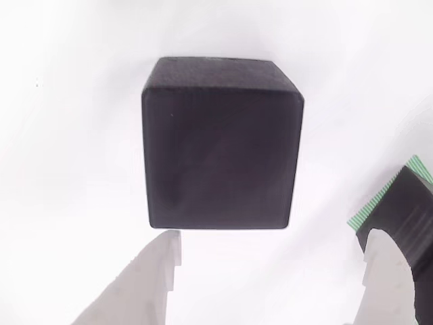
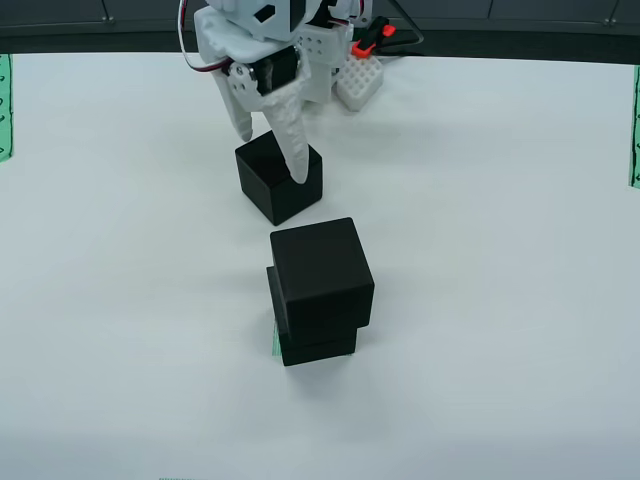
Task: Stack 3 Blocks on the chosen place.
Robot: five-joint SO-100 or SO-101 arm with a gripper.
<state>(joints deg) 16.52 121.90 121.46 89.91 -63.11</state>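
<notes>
In the view that rides on the gripper, a matte black block sits alone on the white table, just ahead of my two white fingertips. My gripper is open and holds nothing. From the front view, the gripper hangs over this same block, one finger at its back left and one reaching its top. Nearer the camera, two more blocks stand stacked, the upper one twisted on the lower one. They rest on the green-striped chosen place, whose stripes also peek out at the left.
Green-striped strips lie at the table's left edge and right edge. A white studded piece with an orange-red part sits beside the arm's base. A dark band runs along the far edge.
</notes>
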